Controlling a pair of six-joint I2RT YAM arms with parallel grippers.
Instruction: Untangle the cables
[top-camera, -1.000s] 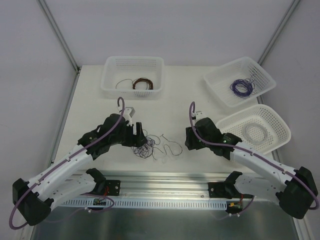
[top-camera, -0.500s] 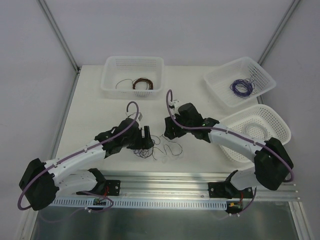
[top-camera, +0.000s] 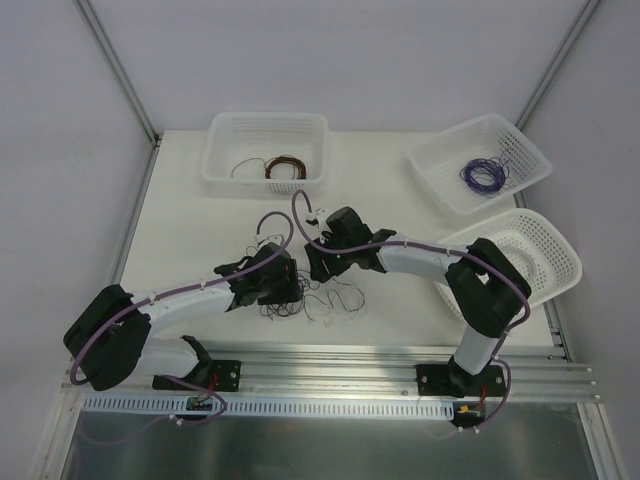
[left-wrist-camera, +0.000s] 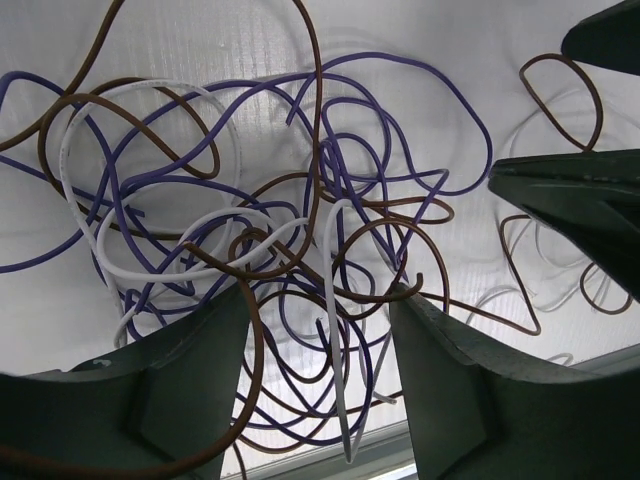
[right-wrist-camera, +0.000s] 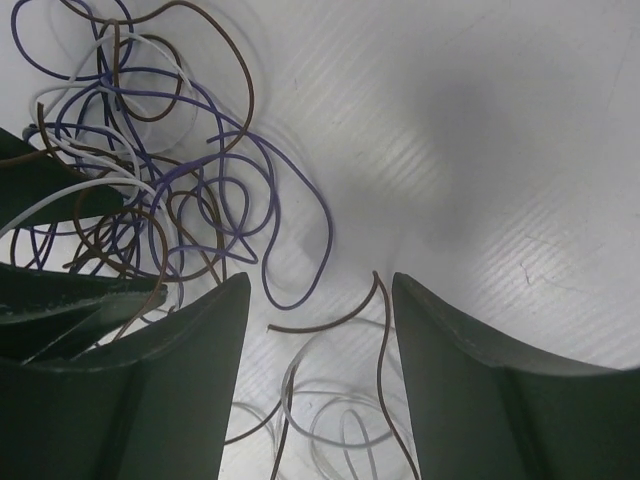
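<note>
The cables (top-camera: 305, 297) are a messy clump of thin purple, brown and whitish wires on the white table near its front edge. They fill the left wrist view (left-wrist-camera: 290, 230) and the left of the right wrist view (right-wrist-camera: 150, 190). My left gripper (top-camera: 283, 284) is open and low over the clump, with wires lying between its fingers (left-wrist-camera: 180, 380). My right gripper (top-camera: 316, 268) is open just right of it, over loose brown and whitish strands (right-wrist-camera: 330, 380). The right gripper's fingers (left-wrist-camera: 580, 195) show at the right edge of the left wrist view.
A white basket (top-camera: 265, 152) at the back holds a red-brown coil. A basket (top-camera: 480, 162) at the back right holds a purple coil. A third basket (top-camera: 512, 258) at the right holds a whitish coil. The metal rail (top-camera: 330, 365) runs along the front.
The right arm has swung inward and down to the clump. The right gripper has moved far left from beside the right basket. The left gripper has moved down onto the wires.
</note>
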